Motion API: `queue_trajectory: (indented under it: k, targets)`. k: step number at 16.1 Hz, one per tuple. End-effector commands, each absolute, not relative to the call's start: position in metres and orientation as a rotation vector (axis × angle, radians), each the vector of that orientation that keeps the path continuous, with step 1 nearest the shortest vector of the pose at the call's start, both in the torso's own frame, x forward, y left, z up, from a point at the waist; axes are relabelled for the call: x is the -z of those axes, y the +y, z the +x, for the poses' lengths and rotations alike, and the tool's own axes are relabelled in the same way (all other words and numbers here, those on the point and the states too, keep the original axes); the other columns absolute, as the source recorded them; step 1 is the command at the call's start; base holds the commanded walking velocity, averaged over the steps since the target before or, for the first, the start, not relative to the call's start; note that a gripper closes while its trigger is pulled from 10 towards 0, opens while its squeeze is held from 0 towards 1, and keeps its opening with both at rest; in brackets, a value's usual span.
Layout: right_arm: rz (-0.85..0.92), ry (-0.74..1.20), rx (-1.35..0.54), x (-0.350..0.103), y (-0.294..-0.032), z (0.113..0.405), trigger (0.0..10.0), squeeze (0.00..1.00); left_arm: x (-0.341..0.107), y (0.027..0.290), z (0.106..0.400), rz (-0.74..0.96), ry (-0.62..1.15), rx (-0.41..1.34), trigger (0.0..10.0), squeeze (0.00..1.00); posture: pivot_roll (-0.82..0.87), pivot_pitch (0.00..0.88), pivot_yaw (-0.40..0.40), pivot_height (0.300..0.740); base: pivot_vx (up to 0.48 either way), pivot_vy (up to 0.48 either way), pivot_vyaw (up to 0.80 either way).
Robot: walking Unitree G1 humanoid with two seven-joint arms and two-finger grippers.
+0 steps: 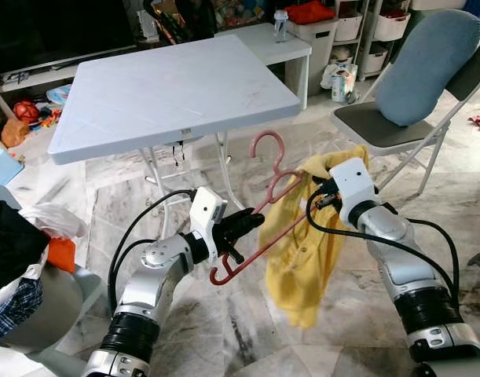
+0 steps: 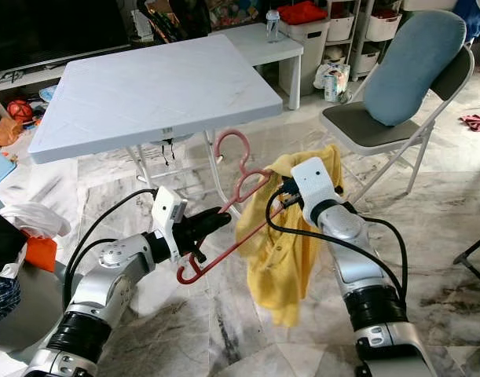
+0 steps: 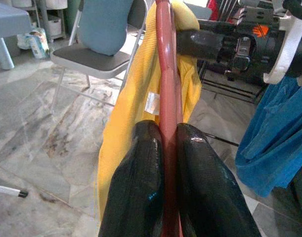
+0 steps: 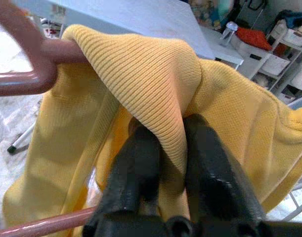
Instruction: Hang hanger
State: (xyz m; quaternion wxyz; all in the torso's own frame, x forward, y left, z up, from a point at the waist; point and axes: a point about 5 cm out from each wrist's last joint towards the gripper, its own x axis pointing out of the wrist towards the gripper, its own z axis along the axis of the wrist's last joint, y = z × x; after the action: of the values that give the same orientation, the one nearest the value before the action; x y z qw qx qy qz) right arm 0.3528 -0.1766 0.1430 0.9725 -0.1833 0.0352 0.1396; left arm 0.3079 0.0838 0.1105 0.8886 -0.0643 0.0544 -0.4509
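While left tool [image 1: 251, 222] clamps 1 red hanger [image 1: 259, 212], right tool [image 1: 322, 191] pinches 1 yellow shirt [image 1: 302, 259].

Nothing here can be read. A small white tag [image 3: 151, 102] is sewn on the yellow shirt [image 3: 122, 133] beside the red hanger [image 3: 166, 98], but its print is too blurred to read.

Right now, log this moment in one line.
left gripper: shut on red plastic hanger | right gripper: shut on yellow knit shirt | shirt partly on hanger
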Motion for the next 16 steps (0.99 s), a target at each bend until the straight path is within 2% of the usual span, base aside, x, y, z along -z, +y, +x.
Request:
queue_trajectory:
  k: [1, 3, 5, 10, 13, 15, 16]
  targets:
    - [-0.377, 0.029, -0.26, -0.156, -0.18, 0.358, 0.0, 0.0, -0.116, 0.088, 0.309, -0.129, 0.075, 0.938, 0.0, 0.0, -0.13, 0.0, 0.047, 0.74, 0.0, 0.0, 0.0]
    - [-0.376, 0.0, -0.224, -0.164, -0.185, 0.361, 0.0, 0.0, -0.114, 0.089, 0.309, -0.122, 0.081, 0.926, 0.0, 0.0, -0.13, 0.0, 0.046, 0.74, 0.0, 0.0, 0.0]
    - [-0.281, 0.001, -0.198, -0.172, -0.191, 0.363, 0.0, 0.0, -0.103, 0.093, 0.305, -0.089, 0.134, 0.921, 0.0, 0.0, -0.13, 0.0, 0.043, 0.74, 0.0, 0.0, 0.0]
    - [-0.203, 0.012, 0.071, -0.188, -0.226, 0.376, 0.0, 0.0, -0.092, 0.102, 0.281, -0.017, 0.184, 0.981, 0.0, 0.0, -0.12, 0.0, 0.037, 0.74, 0.0, 0.0, 0.0]
    - [-0.207, 0.027, 0.132, -0.185, -0.231, 0.377, 0.0, 0.0, -0.087, 0.112, 0.268, 0.03, 0.213, 1.008, 0.0, 0.0, -0.11, 0.0, 0.032, 0.74, 0.0, 0.0, 0.0]
    - [-0.256, 0.056, 0.21, -0.179, -0.239, 0.377, 0.0, 0.0, -0.088, 0.121, 0.266, 0.027, 0.203, 0.945, 0.0, 0.0, -0.11, 0.0, 0.031, 0.74, 0.0, 0.0, 0.0]
    - [-0.254, 0.096, 0.294, -0.172, -0.251, 0.374, 0.0, 0.0, -0.093, 0.123, 0.261, 0.022, 0.179, 0.931, 0.0, 0.0, -0.11, 0.0, 0.03, 0.74, 0.0, 0.0, 0.0]
